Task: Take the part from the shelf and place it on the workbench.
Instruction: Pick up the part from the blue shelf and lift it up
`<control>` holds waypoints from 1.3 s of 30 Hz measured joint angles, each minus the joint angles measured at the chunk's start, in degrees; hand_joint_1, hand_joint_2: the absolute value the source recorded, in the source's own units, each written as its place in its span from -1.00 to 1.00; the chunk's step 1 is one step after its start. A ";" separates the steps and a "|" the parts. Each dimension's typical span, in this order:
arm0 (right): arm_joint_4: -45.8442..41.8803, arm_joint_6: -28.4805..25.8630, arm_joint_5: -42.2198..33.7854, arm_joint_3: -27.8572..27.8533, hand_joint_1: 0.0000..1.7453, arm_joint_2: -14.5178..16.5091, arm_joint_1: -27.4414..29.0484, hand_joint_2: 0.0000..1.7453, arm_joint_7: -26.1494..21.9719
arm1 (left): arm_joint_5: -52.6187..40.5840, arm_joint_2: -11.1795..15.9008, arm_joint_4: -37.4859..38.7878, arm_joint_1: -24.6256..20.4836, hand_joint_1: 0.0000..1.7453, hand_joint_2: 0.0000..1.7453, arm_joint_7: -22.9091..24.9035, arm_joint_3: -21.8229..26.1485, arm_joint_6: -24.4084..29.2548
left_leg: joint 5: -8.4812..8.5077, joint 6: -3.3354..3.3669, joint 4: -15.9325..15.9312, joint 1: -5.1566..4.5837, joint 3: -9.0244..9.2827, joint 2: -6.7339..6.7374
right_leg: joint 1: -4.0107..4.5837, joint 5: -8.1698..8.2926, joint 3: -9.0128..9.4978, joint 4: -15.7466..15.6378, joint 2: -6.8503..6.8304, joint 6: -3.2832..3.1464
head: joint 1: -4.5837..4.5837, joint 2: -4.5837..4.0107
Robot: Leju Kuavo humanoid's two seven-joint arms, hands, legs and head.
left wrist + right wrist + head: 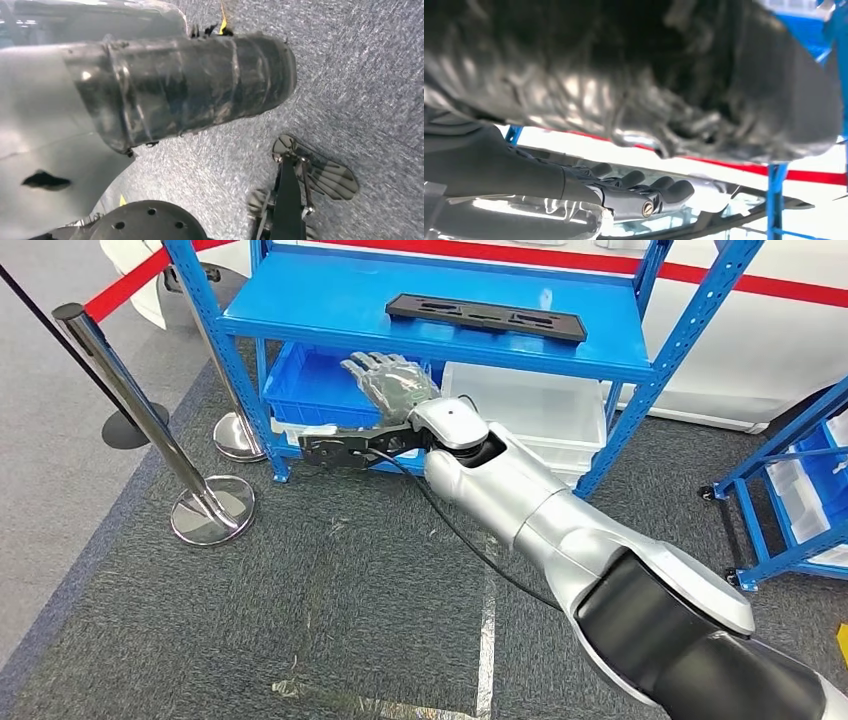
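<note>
Right hand released (fingers spread) below part, lying lengthwise along shelf.

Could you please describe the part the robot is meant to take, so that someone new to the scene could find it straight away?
Look at the blue metal shelf in front of the robot. On its top level lies the part, a long, flat black plate with slots cut in it. It is the only black thing on that level; the blue bin and clear bin sit on the level below.

Black part on a bright blue shelf; blue bin and clear bin below; grey speckled carpet; silver right arm.
</note>
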 joint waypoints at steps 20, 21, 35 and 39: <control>0.44 0.97 2.54 -0.39 -1.00 -5.72 -2.10 -1.00 2.46 | 0.20 0.10 0.11 -0.28 -1.00 -1.00 -1.29 -0.93 0.08 | 3.61 -0.87 1.35 -1.03 -5.37 0.43 | 1.06 3.61 7.49 -12.32 0.71 -2.83 | -0.28 0.01; 0.42 1.02 2.66 -0.40 -1.00 -5.79 -2.33 -1.00 2.49 | 0.28 0.09 0.11 -0.38 -1.00 -1.00 -1.48 -0.96 -0.07 | 3.64 -0.69 0.80 -1.03 -5.17 0.40 | 1.09 3.39 7.40 -12.21 0.67 -2.52 | -0.34 0.01; 0.07 1.20 3.67 -0.62 -1.00 -7.20 -5.12 -1.00 2.66 | 0.39 0.01 0.11 -0.61 -1.00 -1.00 -3.77 -0.99 -0.44 | 2.26 -1.47 1.30 -0.03 -3.77 0.06 | -0.16 4.47 5.05 -10.83 0.28 -0.52 | 0.16 0.00; -0.10 1.21 3.93 -0.68 -1.00 -7.57 -5.21 -1.00 2.90 | 0.28 -0.03 0.11 -0.61 -1.00 -1.00 -3.58 -1.02 -0.32 | 1.15 -2.58 2.56 0.21 -4.33 0.18 | -0.13 4.79 5.29 -11.46 0.35 -2.13 | -0.04 0.00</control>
